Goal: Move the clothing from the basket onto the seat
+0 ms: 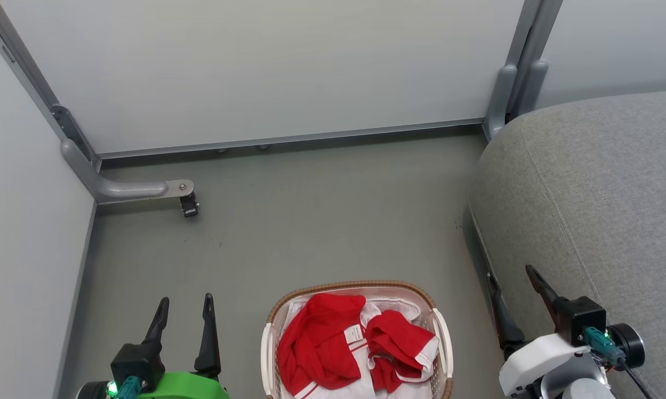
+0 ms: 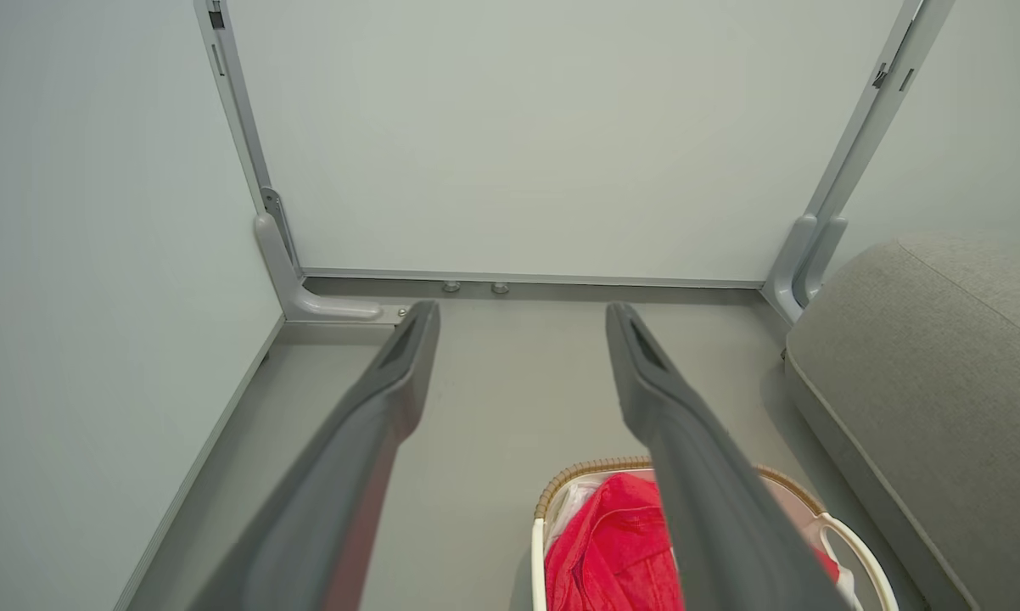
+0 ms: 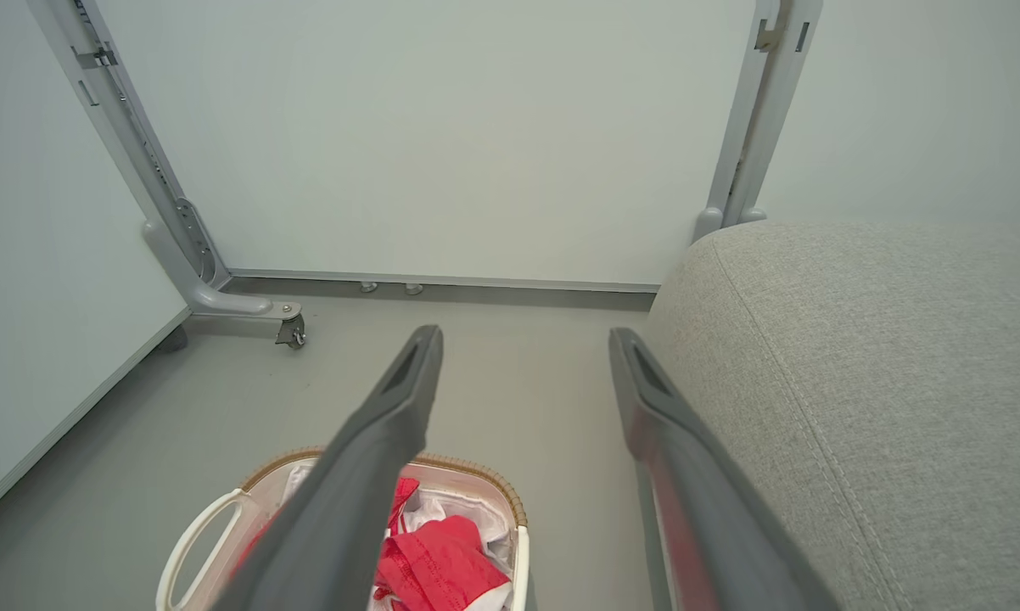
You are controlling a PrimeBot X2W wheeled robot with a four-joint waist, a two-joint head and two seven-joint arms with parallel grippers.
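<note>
We see a grey floor and pale walls. The red clothes lie in the basket near the grey sofa. Our left gripper and right gripper stand spread, empty.

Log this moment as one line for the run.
red-and-white clothing: in oval white plastic basket | grey fabric sofa seat: right of basket | left gripper: open, empty | right gripper: open, empty

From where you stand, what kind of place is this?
Probably a test corner staged as a living room: pale partition panels on metal feet, a grey sofa, and a laundry basket on bare floor.
</note>
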